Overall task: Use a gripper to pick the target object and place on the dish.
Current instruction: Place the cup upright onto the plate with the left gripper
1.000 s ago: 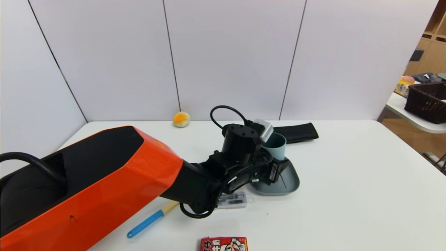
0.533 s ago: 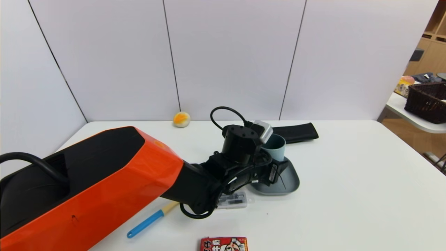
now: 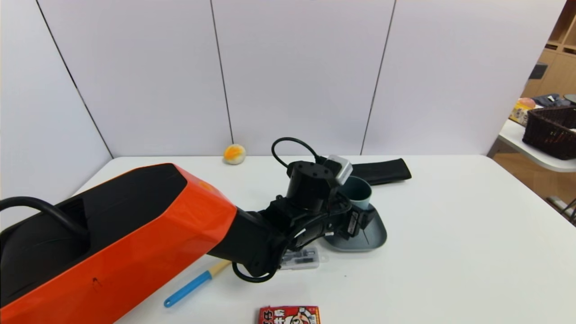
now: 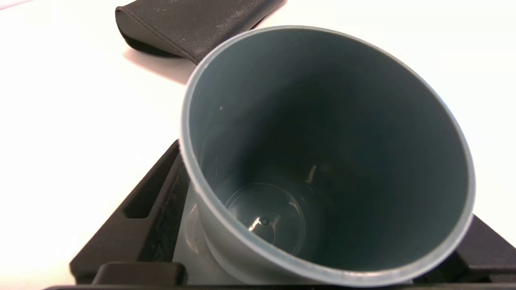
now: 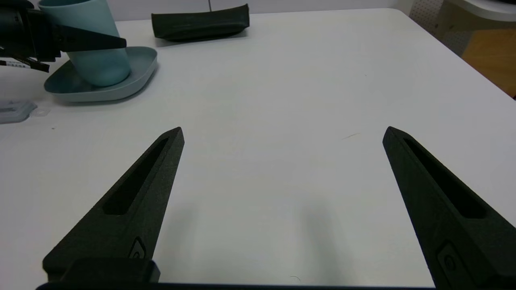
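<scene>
Cup (image 3: 362, 202) on dish (image 3: 351, 245), release underway, left gripper (image 4: 326, 179) spread around it. Next, ease clear. Right gripper (image 5: 284, 135) idles, spread, above table (image 5: 282, 80).

The cup (image 3: 361, 195) is in the dish (image 3: 355, 240), the left gripper (image 3: 360, 213) around it! Behind sits the case (image 3: 382, 172), with the ball (image 3: 234, 154) off to its left. Left of the dish, the box (image 3: 300, 259); further left, the brush (image 3: 193, 287); and out front, the packet (image 3: 289, 315)! The right gripper (image 5: 283, 135) hangs over the table (image 5: 282, 181).
</scene>
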### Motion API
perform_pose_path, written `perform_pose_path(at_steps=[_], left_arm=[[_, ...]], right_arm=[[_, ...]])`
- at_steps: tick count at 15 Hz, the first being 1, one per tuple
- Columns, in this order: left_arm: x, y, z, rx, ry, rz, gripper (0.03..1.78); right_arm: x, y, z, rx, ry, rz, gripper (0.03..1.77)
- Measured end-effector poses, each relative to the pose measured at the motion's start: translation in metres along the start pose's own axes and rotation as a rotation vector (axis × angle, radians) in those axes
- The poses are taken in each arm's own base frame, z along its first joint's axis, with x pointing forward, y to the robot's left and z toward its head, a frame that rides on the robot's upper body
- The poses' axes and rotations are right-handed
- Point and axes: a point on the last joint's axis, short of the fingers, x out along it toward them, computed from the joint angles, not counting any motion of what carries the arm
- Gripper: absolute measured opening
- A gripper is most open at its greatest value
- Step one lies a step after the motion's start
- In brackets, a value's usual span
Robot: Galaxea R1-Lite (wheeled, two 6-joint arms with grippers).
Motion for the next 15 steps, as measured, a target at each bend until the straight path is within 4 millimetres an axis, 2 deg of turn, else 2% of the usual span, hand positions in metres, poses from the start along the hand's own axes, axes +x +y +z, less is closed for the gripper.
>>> perform_pose_path(at_steps=[6, 15], left_arm=[[-0.005, -0.002, 0.010, 0.002, -0.023, -0.002, 1.60], [-0.040, -0.008, 0.059, -0.002, -0.152, 0.043, 1.67]], right_arm=[[0.000, 0.000, 0.000, 0.000, 0.000, 0.000, 1.71], [0.000, 0.000, 0.000, 0.000, 0.000, 0.000, 1.71]])
